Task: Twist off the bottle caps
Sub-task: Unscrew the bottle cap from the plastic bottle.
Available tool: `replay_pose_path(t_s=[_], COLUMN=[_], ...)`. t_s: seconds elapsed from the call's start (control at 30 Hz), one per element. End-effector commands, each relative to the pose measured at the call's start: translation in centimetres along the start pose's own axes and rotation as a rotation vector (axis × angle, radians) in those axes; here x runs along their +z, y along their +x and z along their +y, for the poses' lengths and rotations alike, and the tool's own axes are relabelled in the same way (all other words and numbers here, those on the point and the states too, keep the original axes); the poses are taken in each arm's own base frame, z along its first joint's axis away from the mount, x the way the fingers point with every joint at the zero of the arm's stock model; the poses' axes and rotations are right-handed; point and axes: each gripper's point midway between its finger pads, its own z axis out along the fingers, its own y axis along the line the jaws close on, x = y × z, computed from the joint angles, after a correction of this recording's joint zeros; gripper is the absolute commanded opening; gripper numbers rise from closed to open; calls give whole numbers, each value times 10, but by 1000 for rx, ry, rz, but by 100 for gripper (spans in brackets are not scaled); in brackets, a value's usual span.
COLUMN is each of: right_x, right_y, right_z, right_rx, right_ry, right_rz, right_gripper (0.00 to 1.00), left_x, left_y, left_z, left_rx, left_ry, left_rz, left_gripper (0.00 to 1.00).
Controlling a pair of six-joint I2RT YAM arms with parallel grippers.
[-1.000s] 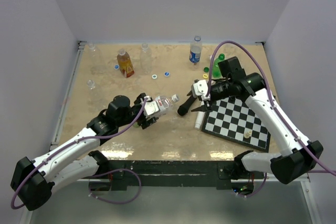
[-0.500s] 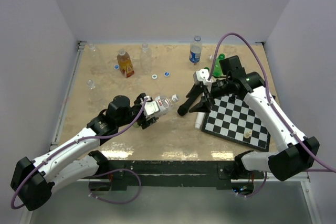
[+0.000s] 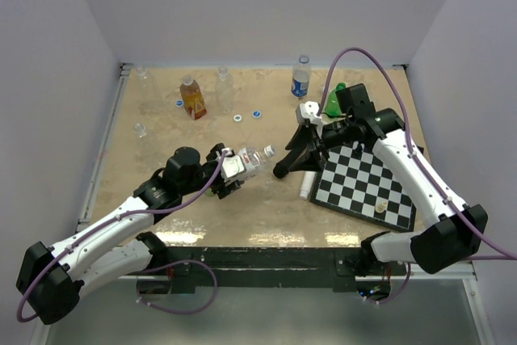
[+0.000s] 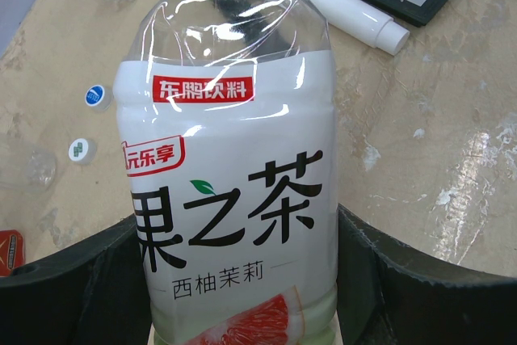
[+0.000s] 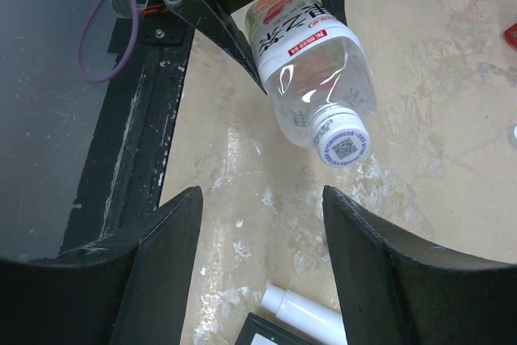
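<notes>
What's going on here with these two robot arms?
The left hand is clamped around a clear bottle with a white label, holding it on its side with the neck pointing toward the other arm. Its white cap is on. The right hand is open and lined up facing the cap, but not yet touching it. More bottles, including an amber bottle, stand at the far side of the table.
</notes>
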Motion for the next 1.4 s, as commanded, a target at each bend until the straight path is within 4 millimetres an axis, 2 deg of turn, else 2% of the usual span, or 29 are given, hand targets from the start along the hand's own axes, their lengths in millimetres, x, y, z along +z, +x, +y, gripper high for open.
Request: replay_pose_path(t_s=[0.0, 0.4, 0.53, 0.8, 0.97, 1.07, 1.37], right_x=[-7, -8, -10, -15, -6, 6, 28], right_y=[-18, -23, -31, -52, -43, -34, -17], right_z=[-5, -8, -23, -39, -47, -51, -51], right_rx=[-18, 20, 147, 238, 289, 326, 399], right_ry=[28, 43, 130, 245, 225, 223, 187], right_rz=[-17, -20, -27, -107, -85, -55, -20], right_gripper=[64, 63, 64, 68, 68, 68, 70], left_x=[-2, -2, -2, -1, -1, -1, -1], left_y=[-16, -16, -15, -14, -14, -15, -15], left_z=[8, 8, 8, 7, 7, 8, 8], left_rx=[-2, -1, -1, -3, -3, -2, -2], left_ry=[-28, -32, -31, -27, -27, -29, -29], left_rz=[-50, -51, -48, -44, -44, -47, -47], left_gripper=[0, 0, 0, 0, 0, 0, 0])
